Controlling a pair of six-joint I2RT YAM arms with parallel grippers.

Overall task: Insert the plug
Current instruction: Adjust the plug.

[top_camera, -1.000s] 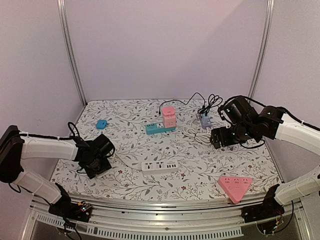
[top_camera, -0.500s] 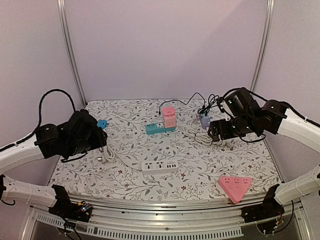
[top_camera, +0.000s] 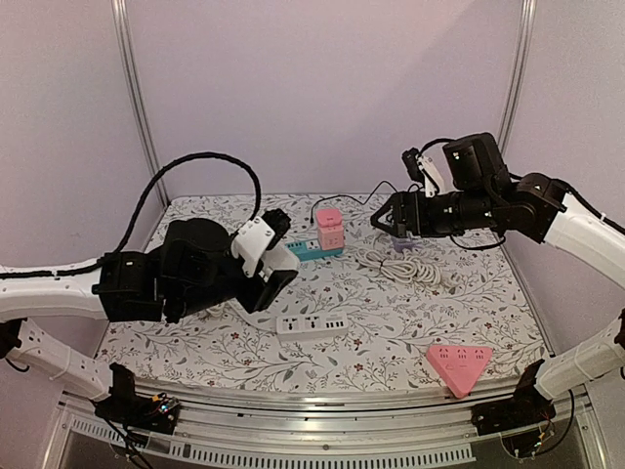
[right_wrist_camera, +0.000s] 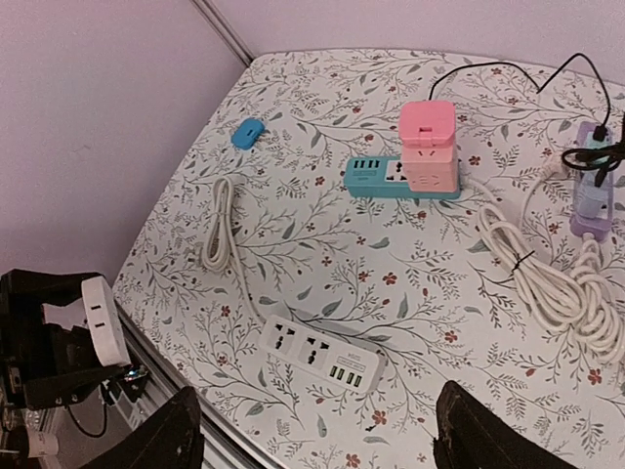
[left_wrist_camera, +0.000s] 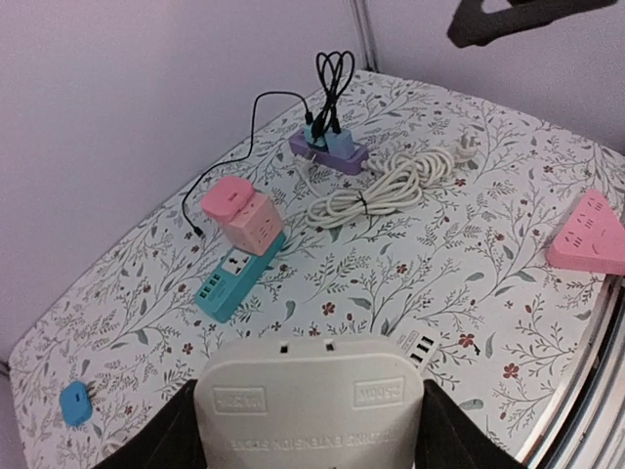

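Observation:
My left gripper (top_camera: 262,256) is shut on a wide white plug (left_wrist_camera: 311,405), held in the air over the left-centre of the table. In the left wrist view the plug's flat back fills the space between my black fingers (left_wrist_camera: 161,440). The same plug (right_wrist_camera: 103,318) shows at the lower left of the right wrist view. A white power strip (top_camera: 312,324) with two sockets and USB ports lies flat just right of and below the plug. My right gripper (top_camera: 389,220) hangs high over the back right, open with nothing in it. Its view looks down on the white strip (right_wrist_camera: 320,355).
A teal strip (top_camera: 311,250) with a pink cube socket (top_camera: 330,227) lies at the back centre. A purple strip (top_camera: 400,234) and a coiled white cable (top_camera: 405,264) lie at the back right. A pink triangular socket (top_camera: 457,363) sits at the front right, a small blue item (right_wrist_camera: 247,132) far left.
My left arm has risen from the table's left side and swung toward the centre with the white plug. My right arm has lifted and moved back and left, its jaws slightly narrower.

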